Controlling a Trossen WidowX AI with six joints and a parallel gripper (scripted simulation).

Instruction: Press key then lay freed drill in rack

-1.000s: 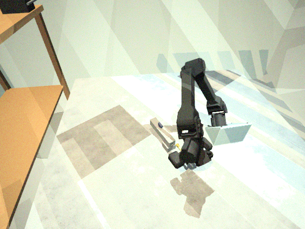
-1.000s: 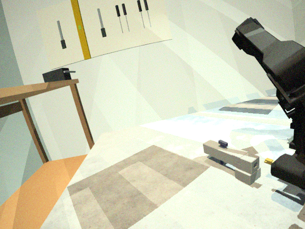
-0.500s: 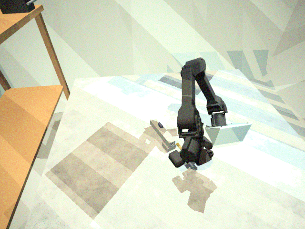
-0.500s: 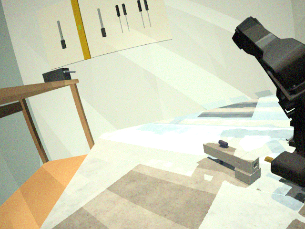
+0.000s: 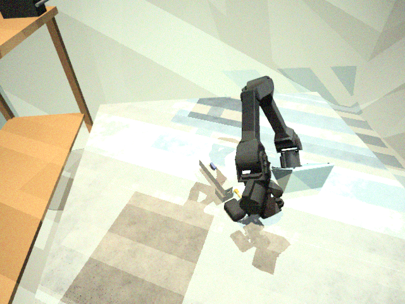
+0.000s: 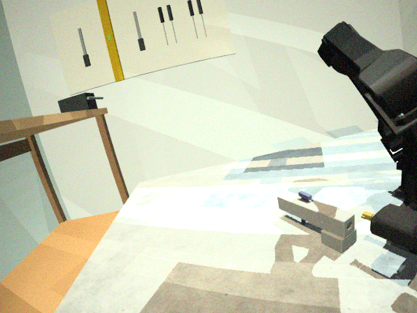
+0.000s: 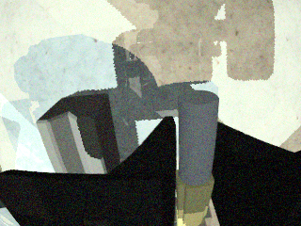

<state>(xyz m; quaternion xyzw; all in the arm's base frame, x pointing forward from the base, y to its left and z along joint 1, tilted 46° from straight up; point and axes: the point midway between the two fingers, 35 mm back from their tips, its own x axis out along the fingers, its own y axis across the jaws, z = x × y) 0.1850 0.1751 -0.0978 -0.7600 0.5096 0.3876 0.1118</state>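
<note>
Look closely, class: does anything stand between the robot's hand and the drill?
Nothing visible does. The grey drill with its yellow end is already held between the fingers of the hand.
</note>
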